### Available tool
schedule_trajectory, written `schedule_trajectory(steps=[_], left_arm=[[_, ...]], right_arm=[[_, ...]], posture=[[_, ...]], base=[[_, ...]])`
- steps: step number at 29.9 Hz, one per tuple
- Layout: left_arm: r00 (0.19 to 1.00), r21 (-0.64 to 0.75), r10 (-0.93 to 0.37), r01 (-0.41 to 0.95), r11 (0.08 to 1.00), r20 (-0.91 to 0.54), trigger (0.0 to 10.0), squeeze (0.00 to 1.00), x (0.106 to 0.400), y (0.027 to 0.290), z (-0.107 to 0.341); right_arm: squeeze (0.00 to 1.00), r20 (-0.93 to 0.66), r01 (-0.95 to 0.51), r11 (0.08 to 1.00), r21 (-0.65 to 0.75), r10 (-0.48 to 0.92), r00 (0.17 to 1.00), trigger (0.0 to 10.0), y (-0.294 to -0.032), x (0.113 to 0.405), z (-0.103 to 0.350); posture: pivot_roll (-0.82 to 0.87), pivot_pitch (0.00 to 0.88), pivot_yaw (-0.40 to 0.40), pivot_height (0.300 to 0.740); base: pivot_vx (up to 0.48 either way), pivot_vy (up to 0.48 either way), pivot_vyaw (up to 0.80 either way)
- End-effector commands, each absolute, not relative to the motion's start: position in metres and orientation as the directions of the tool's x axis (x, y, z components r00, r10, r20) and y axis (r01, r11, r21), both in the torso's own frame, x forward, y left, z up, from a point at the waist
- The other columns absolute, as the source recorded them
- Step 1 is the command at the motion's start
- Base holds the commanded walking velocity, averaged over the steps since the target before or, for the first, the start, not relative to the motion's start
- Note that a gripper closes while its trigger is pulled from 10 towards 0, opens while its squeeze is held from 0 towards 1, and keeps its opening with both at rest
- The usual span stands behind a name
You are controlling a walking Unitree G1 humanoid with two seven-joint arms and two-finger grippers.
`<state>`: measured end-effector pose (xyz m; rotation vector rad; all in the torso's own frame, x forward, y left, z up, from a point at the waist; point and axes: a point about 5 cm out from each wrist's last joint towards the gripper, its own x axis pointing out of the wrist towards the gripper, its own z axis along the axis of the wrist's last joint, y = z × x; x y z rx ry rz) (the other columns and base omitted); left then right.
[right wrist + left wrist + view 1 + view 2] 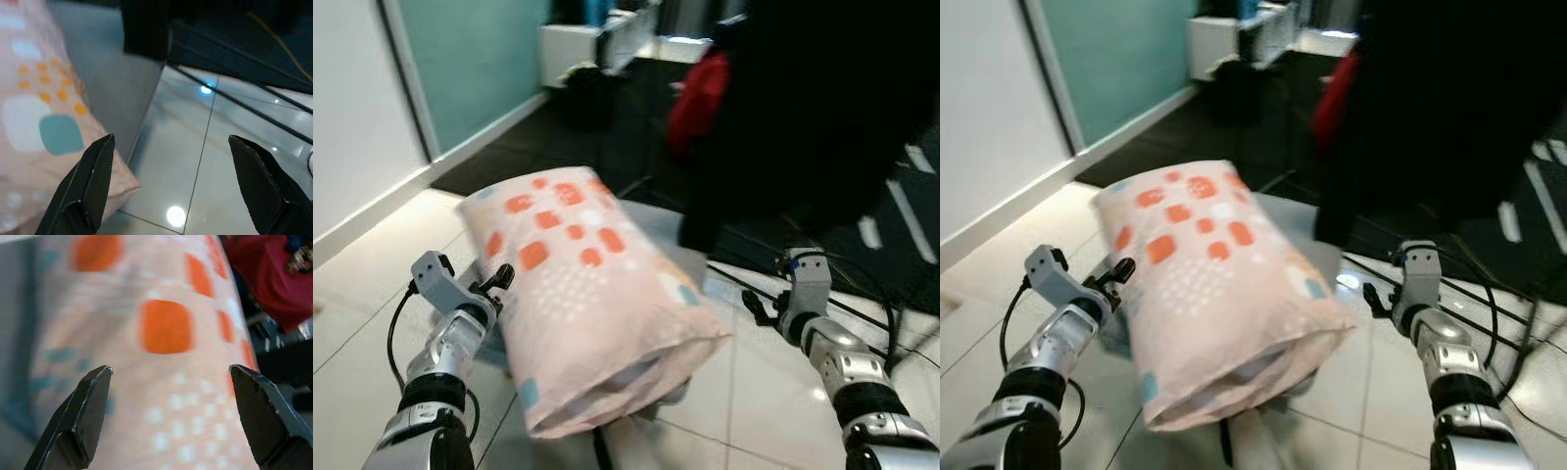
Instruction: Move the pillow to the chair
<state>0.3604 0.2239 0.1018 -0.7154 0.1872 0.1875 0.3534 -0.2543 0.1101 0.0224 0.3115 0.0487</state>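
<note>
Starting at the left: left gripper (499, 279) is seen beside the pillow (582, 294), fingers spread wide, pillow fabric close before them, nothing clasped; the pink, orange-patterned pillow rests on the grey chair between both arms; right gripper (756, 305) is held just beside the pillow's right end, fingers wide apart, empty.

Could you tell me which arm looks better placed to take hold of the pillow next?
Probably the left: the left claw is open right against the pink, orange-patterned fabric pillow, while the open right claw stands apart over the tiled floor.
</note>
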Motion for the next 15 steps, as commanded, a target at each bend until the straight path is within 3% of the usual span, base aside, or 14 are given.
schedule_trajectory(steps=[1, 5, 6, 13, 15], left_arm=[[0.943, -0.593, 0.172, -0.314, 0.741, -0.285, 10.0, 0.0, 0.353, 0.236, 0.09], [0.912, -0.536, 0.227, -0.387, 0.75, -0.341, 10.0, 0.0, 0.345, 0.241, 0.077], [0.902, -0.508, 0.245, -0.406, 0.76, -0.354, 10.0, 1.0, 0.342, 0.243, 0.074], [0.879, -0.442, 0.309, -0.454, 0.774, -0.363, 10.0, 1.0, 0.337, 0.251, 0.07], [0.868, -0.443, 0.275, -0.456, 0.772, -0.413, 10.0, 1.0, 0.333, 0.246, 0.06]], right_arm=[[0.0, -0.286, -0.078, 0.995, 0.06, 0.092, 0.954, 10.0, -0.244, 0.356, 0.112], [0.0, -0.272, -0.116, 0.992, 0.054, 0.126, 0.954, 10.0, -0.238, 0.358, 0.116], [0.0, -0.267, -0.124, 0.991, 0.053, 0.134, 0.954, 10.0, -0.237, 0.359, 0.117], [0.0, -0.256, -0.154, 0.986, 0.057, 0.163, 0.953, 10.0, -0.233, 0.36, 0.122], [0.0, -0.259, -0.17, 0.984, 0.053, 0.178, 0.949, 10.0, -0.229, 0.361, 0.122]], posture=[[-0.29, 0.076, -0.06, 0.45], [-0.3, 0.065, -0.059, 0.45], [-0.3, 0.064, -0.054, 0.45], [-0.3, 0.079, -0.053, 0.45], [-0.31, 0.098, -0.056, 0.45]], base=[[0.0, 0.0, 0.0], [0.0, 0.0, 0.0], [0.0, 0.0, 0.0], [0.0, 0.0, 0.0], [0.0, 0.0, 0.0]])
